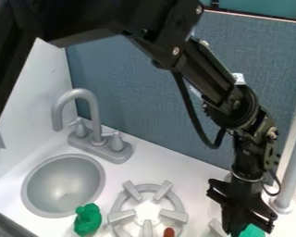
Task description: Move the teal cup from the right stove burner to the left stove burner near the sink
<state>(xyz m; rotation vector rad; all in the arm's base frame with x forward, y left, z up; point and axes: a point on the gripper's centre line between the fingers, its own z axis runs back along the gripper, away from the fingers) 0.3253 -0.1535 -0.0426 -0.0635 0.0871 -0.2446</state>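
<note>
To the right of the burner [174,215], the black gripper [247,227] hangs at a green thing [254,231]. The view is cut there, so whether the gripper is released or grasping cannot be told. For a good handling, it should probably stay upright, centre on this thing, and go clear of the burner's prongs. No label is readable.
</note>
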